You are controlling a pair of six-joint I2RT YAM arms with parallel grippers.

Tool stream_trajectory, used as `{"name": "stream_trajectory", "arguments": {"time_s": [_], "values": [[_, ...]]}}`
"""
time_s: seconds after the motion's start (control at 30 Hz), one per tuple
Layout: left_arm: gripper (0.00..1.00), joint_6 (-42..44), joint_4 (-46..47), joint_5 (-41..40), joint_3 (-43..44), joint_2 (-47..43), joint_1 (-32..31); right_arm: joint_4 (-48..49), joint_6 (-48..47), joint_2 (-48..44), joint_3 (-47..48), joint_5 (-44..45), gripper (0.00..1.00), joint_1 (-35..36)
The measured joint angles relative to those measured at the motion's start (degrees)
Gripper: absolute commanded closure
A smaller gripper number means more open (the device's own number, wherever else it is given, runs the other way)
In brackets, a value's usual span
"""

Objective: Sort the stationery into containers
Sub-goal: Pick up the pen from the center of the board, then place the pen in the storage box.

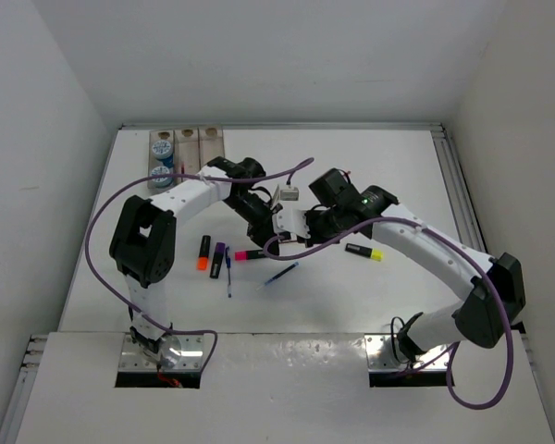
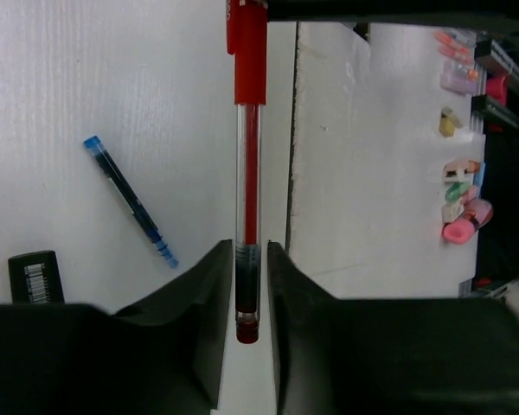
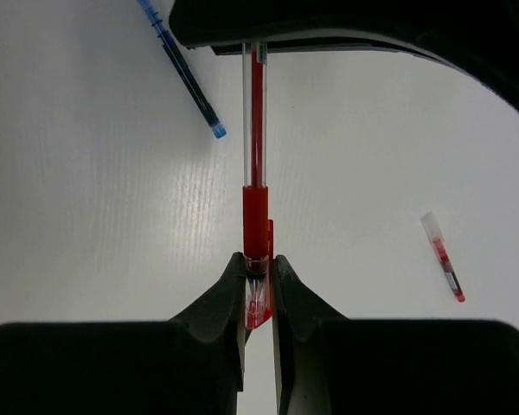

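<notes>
1. Judged the step as a hand-over, or possibly a cap pull, of one red pen [image 2: 250,173] bound for the wooden tray [image 1: 208,139]; could not tell which from these views.
2. Found the left tool [image 2: 249,255] narrowed onto the pen's dark rear end, still closing around the barrel.
3. Found the right tool [image 3: 258,264] likewise nearly closed, clamped on the red capped end, directly opposite the other tool.
4. Placed the pen off the desk [image 1: 351,305], bridging the two tools above its middle, well apart from the tray at the far-left corner.
5. Noted patterned discs [image 1: 162,146] already in the tray's leftmost slot; made out nothing certain in the other two slots.
6. Counted loose near the desk's middle: two blue pens [image 2: 130,201], an orange-capped highlighter [image 1: 203,252], a purple-capped highlighter [image 1: 218,260] and a pink-capped highlighter [image 1: 250,254]; spotted a yellow-capped highlighter [image 1: 363,251] further toward the right edge.
7. Reckoned the next move to call for releasing with one tool and keeping a firm pinch with the other. After that, for carrying the pen to the far-left corner and lining it up lengthwise with a narrow slot.
</notes>
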Motion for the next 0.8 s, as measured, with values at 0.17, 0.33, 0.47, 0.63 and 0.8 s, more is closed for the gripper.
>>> {"name": "stream_trajectory", "arguments": {"time_s": [0.17,0.33,0.47,0.63,0.8], "values": [[1.0,-1.5,1.1,0.7,0.0,0.0,0.9,1.6,2.0,0.1,0.0,2.0,0.52,0.5],[1.0,-6.5,5.9,0.0,-0.5,-0.1,5.9,4.8,9.0,0.2,1.2,3.8,0.31,-0.3],[1.0,-15.2,14.2,-6.1,-3.3,-1.5,14.4,7.5,18.1,0.7,5.9,2.9,0.27,-5.9],[1.0,-27.9,24.9,-24.7,-3.4,-5.7,24.4,12.2,29.8,0.7,9.1,0.7,0.28,-13.9],[1.0,-36.4,29.0,-46.6,3.0,-6.3,25.5,13.1,39.8,3.6,9.2,-1.8,0.31,-19.2]]}}
